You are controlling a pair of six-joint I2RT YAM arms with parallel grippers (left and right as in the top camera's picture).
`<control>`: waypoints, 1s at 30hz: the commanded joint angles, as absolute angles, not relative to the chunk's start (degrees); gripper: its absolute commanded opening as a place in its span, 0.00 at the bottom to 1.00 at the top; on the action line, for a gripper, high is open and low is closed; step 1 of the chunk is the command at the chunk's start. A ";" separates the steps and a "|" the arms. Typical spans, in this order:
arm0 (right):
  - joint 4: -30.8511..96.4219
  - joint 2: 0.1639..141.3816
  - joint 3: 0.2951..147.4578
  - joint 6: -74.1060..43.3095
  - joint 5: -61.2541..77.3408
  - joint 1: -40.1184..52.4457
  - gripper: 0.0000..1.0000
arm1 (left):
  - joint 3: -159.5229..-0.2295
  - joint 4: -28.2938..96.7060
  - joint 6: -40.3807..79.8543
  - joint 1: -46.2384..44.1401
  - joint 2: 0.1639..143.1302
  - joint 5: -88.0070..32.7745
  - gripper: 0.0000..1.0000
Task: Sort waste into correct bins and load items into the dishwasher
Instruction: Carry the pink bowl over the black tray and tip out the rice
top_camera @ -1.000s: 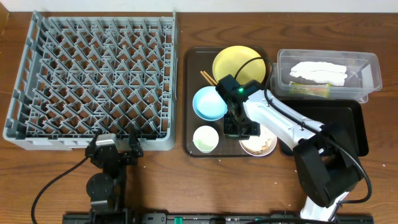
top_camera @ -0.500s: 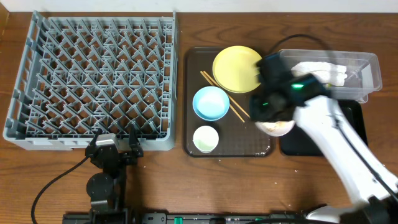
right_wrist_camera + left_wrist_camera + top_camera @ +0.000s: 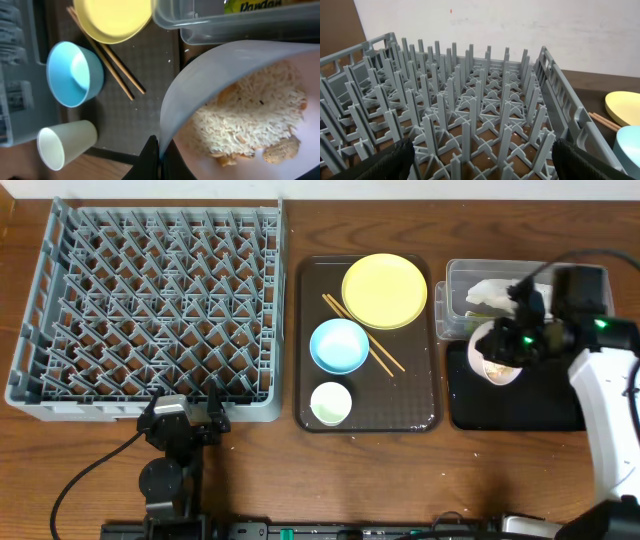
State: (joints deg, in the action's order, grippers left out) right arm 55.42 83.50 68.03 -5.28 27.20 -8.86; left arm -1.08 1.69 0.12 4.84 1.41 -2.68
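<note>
Pinches the rim of the white bowl [image 3: 497, 360] in the right gripper [image 3: 159, 155], over the left end of the black tray [image 3: 540, 405], just beside the clear tub [image 3: 590, 285] (napkin [image 3: 492, 288] inside). Carries rice scraps [image 3: 250, 120] in that bowl. Rests the left gripper [image 3: 185, 420], fingers spread wide, before the dish rack [image 3: 150, 310]. Leaves yellow plate [image 3: 385, 290], blue bowl [image 3: 338, 345], cup [image 3: 331, 402] and 2 chopsticks [image 3: 365, 340] on the brown tray [image 3: 312, 415].

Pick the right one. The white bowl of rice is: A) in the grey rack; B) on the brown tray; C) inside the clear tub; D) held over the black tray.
D: the right gripper pinches the white bowl by its rim above the black tray, rice inside.
</note>
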 commanded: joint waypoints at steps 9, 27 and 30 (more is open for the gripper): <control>47.33 82.89 54.70 8.91 63.13 -27.79 0.02 | -0.23 3.99 -0.21 5.08 1.37 -1.96 0.89; 45.60 83.15 48.21 5.87 86.83 -44.80 0.01 | -0.23 3.99 -0.21 5.08 1.37 -1.96 0.89; 45.56 83.18 48.21 4.71 87.85 -45.93 0.01 | -0.23 3.99 -0.21 5.08 1.37 -1.96 0.89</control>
State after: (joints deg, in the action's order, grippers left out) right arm 45.67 83.50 48.25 6.26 81.76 -44.58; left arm -1.08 1.69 0.12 4.82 1.41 -2.68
